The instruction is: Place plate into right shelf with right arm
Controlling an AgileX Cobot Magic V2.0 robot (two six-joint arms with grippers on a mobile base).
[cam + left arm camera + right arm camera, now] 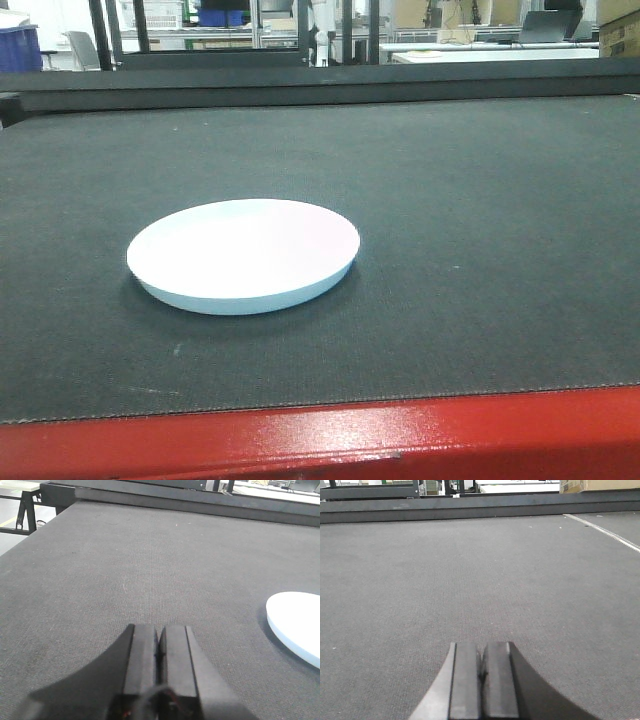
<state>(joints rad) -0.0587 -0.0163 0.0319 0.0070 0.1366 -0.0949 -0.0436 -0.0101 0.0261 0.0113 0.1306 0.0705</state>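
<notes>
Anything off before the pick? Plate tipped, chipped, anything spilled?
Nothing stands out. The white plate lies flat on the dark mat, empty, with no visible damage or spill. Left gripper and right gripper are shut.

The plate (243,255) is seen as smooth and white, with a soft sheen. The table (480,200) is covered in dark grey, matt, rough woven cloth. Its front edge (320,440) is painted glossy red. The left pincer (159,630) and the right pincer (481,647) are finished in matt black.
</notes>
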